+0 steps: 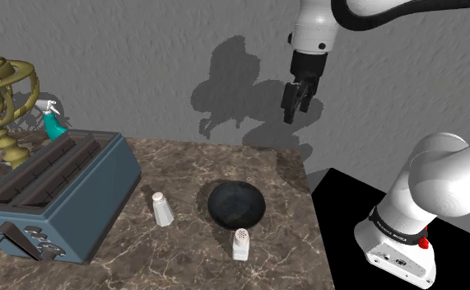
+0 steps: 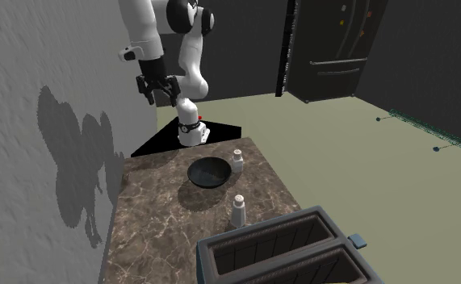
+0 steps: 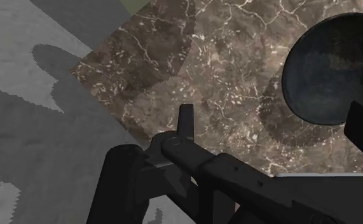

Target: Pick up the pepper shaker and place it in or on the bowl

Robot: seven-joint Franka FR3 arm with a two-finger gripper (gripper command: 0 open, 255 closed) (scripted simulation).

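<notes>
Marble counter with bowl; second exterior view's fridge

We see a countertop of brown, white-veined stone like marble, smooth with a dull sheen. The bowl looks dark, smooth and slightly glossy. One shaker and the other shaker are plain matt white, and we cannot tell their material. The toaster has a satin blue-grey shell. The armillary globe looks like brass. The wall is grey and rough, like plaster. The arm has smooth white shells, and the gripper is matt black.
</notes>
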